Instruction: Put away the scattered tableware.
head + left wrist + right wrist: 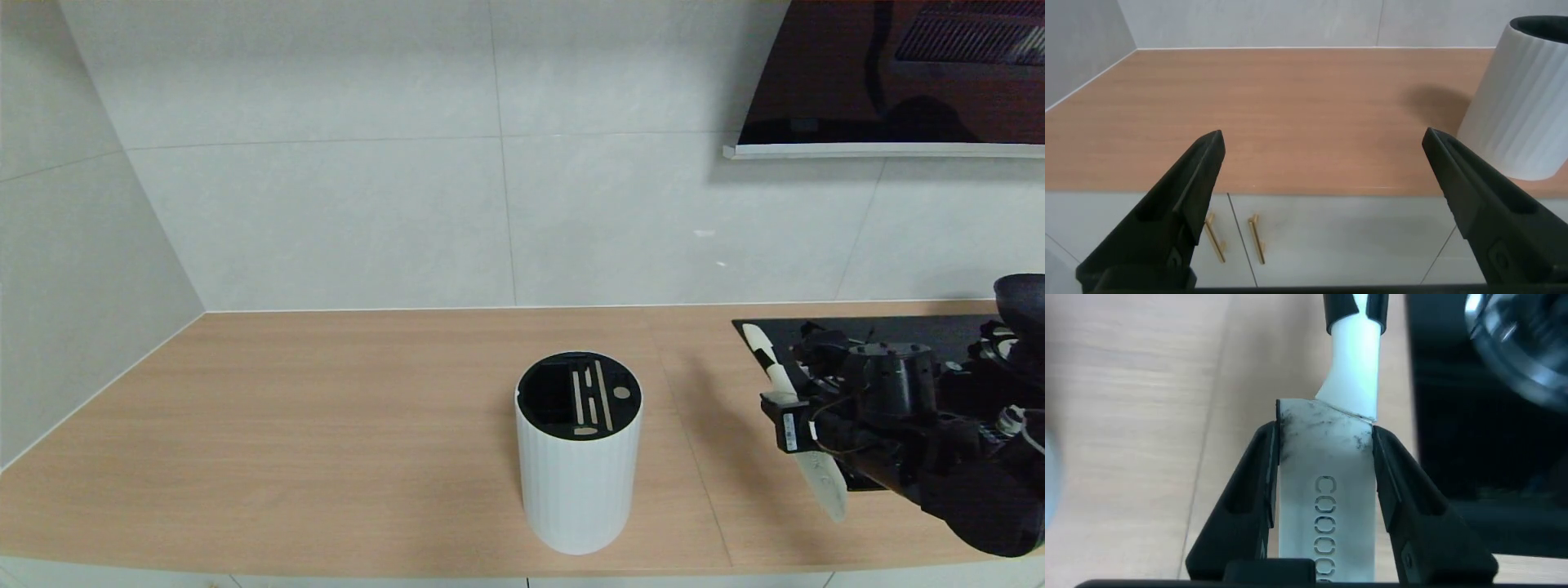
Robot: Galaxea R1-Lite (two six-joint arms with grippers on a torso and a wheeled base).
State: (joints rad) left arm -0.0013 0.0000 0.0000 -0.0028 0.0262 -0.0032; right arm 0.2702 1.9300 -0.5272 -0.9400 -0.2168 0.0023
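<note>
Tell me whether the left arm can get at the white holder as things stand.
Probably yes. The left gripper hangs open near the front edge of the counter, with only bare wood between it and the white holder.

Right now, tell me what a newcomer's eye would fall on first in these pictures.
The white ribbed holder, with its black slotted top, stands in the middle of the wooden countertop. To its right, the right end effector is clamped on the blade of a white knife, beside the black cooktop. The left end effector hangs open by the countertop's front edge.
</note>
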